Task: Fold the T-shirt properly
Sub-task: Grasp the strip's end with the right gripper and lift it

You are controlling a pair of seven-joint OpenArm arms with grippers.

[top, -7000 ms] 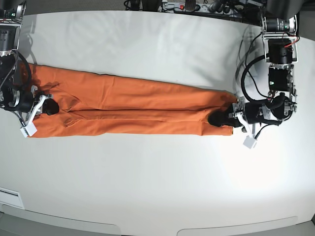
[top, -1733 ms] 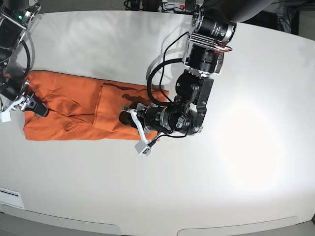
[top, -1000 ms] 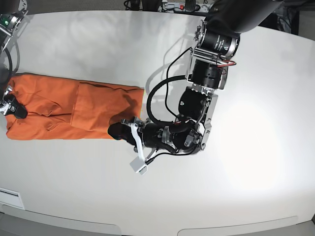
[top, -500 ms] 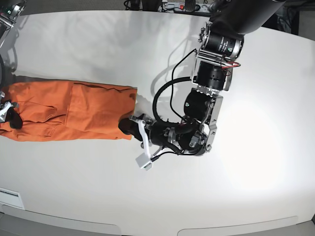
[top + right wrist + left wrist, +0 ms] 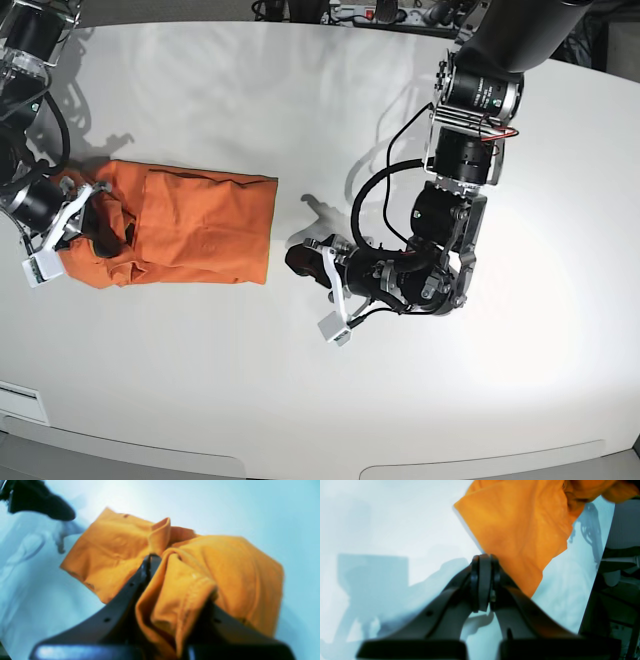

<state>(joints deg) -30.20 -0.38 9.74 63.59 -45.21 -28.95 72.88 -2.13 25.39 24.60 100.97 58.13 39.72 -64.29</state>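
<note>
The orange T-shirt [image 5: 200, 225] lies folded into a short band on the left of the white table [image 5: 200, 380]. My right gripper [image 5: 88, 218] is shut on the shirt's left end, which is bunched up around it. In the right wrist view the fingers [image 5: 150, 565] pinch the crumpled orange fabric [image 5: 225, 562]. My left gripper [image 5: 298, 258] is shut and empty, over the bare table just right of the shirt's right edge. In the left wrist view its closed fingertips [image 5: 482, 585] point at the shirt's corner [image 5: 520, 530].
Cables and a power strip [image 5: 380, 12] run along the table's back edge. The left arm's body [image 5: 440, 240] stands over the table's middle right. A white panel [image 5: 20, 400] sits at the front left edge.
My left gripper has drawn back to the right, off the shirt's right edge. My right gripper has moved right with the shirt's left end, bunching it.
</note>
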